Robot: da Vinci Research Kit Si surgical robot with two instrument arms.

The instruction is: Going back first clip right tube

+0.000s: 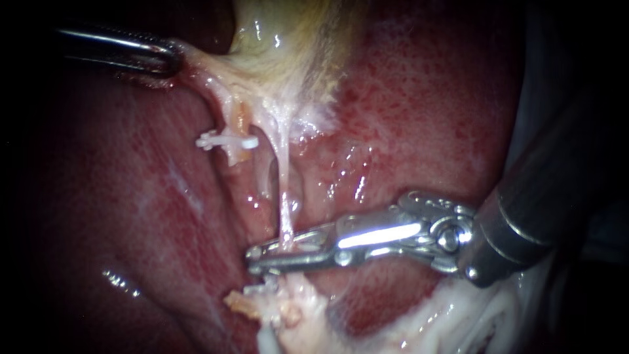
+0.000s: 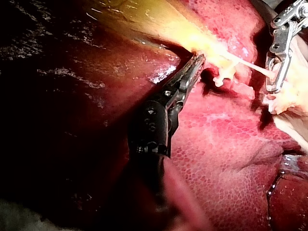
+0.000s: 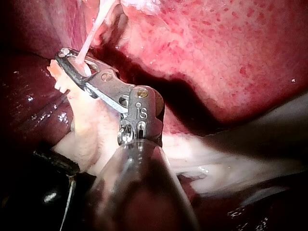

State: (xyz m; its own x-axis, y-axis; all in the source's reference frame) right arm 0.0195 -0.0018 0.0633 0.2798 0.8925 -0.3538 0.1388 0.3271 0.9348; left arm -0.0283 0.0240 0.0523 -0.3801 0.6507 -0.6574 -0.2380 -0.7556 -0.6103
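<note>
**At the right tube: the right instrument set to back away**

The right instrument's end effector (image 1: pixel 262 259) stands slightly apart, with the thin, taut right tube (image 1: pixel 284 196) between its halves. It sits just above a white clip (image 1: pixel 265 286) at the tube's foot. The left instrument's end effector (image 1: pixel 169 58) is clamped on the gallbladder (image 1: pixel 282 46), probably to keep the right tube stretched off the liver (image 1: pixel 426 98). A second clip (image 1: pixel 226 139) crosses the left tube (image 1: pixel 229 115).

bed: liver (image 1: pixel 432 98) | on it: gallbladder (image 1: pixel 288 39) | lower edge: white layer (image 1: pixel 458 321), perhaps gauze
</note>
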